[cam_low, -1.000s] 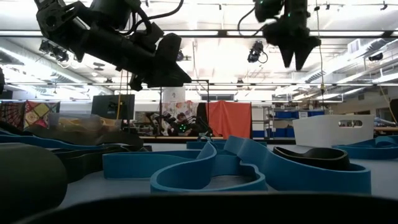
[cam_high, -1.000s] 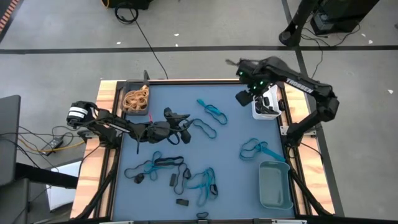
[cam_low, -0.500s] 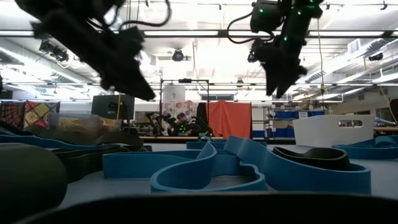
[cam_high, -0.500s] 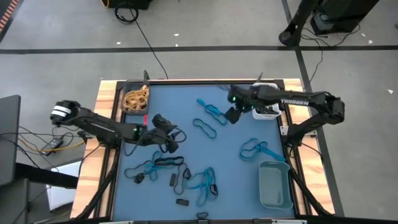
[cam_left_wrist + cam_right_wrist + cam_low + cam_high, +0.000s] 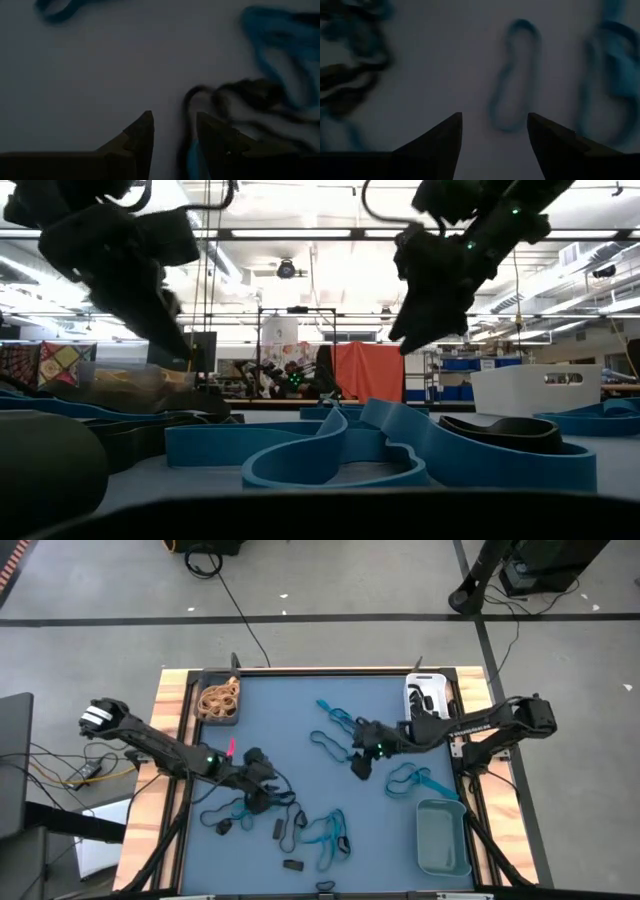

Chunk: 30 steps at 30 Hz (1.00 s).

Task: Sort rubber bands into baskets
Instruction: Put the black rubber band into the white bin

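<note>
Rubber bands in blue and black lie scattered on the blue table top (image 5: 300, 700). My left gripper (image 5: 260, 795) hovers open, tipped down over a black band (image 5: 235, 95) tangled with a blue one (image 5: 232, 810); its fingers (image 5: 142, 132) are above bare table beside them. My right gripper (image 5: 360, 765) hangs open, slanting down near the table's middle, with a blue loop (image 5: 512, 95) lying on the table ahead of its fingers. Three baskets stand at the edges: a dark one (image 5: 218, 700) with tan bands, a white one (image 5: 425, 700) with black bands, and a grey-teal one (image 5: 443, 837).
More blue bands lie at the far middle (image 5: 338, 720), right (image 5: 415, 780) and near middle (image 5: 325, 830). Small black bands (image 5: 292, 864) lie near the front edge. Wooden rails (image 5: 165, 770) frame the table, and cables run on the floor beyond.
My left gripper has drawn back toward the table's near left and tipped downward over the black and blue bands. My right gripper has swung away from the white basket toward the table's middle, come down, and tipped from pointing down to slanting. No band has moved.
</note>
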Each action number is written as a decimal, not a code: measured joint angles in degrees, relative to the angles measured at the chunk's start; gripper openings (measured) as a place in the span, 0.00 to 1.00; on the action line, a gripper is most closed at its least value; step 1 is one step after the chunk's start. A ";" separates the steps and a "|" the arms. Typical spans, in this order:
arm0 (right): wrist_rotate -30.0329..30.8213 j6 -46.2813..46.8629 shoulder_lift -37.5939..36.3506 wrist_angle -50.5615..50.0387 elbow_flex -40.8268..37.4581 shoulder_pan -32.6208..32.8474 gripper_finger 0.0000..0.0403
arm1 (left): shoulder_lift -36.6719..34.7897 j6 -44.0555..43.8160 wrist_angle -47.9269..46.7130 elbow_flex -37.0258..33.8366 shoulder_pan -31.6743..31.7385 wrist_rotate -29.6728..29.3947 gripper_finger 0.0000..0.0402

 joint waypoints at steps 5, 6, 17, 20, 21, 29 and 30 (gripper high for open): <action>0.09 -0.15 0.00 5.38 -1.55 4.17 0.57 | 7.41 6.20 14.31 0.00 -0.42 -0.11 0.38; 0.11 -0.15 -0.02 5.44 -1.55 4.74 0.56 | 9.03 6.64 16.48 0.00 -0.40 -0.08 0.38; -0.08 -0.46 -0.02 5.25 -1.55 8.91 0.54 | 17.12 0.19 20.47 0.00 -1.25 6.11 0.38; 0.44 -0.52 -0.02 5.23 -1.55 8.93 0.54 | 17.11 -0.22 20.39 0.00 -1.81 6.42 0.36; 0.71 -0.56 -0.02 5.22 -1.55 8.93 0.54 | 17.11 -0.23 20.38 0.00 -1.87 6.45 0.35; 0.81 -0.37 -0.02 5.24 -1.55 8.93 0.53 | 17.09 -0.59 17.40 0.00 -1.87 6.42 0.08; 0.81 -0.20 -0.02 5.31 -1.55 8.93 0.53 | 17.09 -0.60 17.28 0.00 -1.87 6.42 0.04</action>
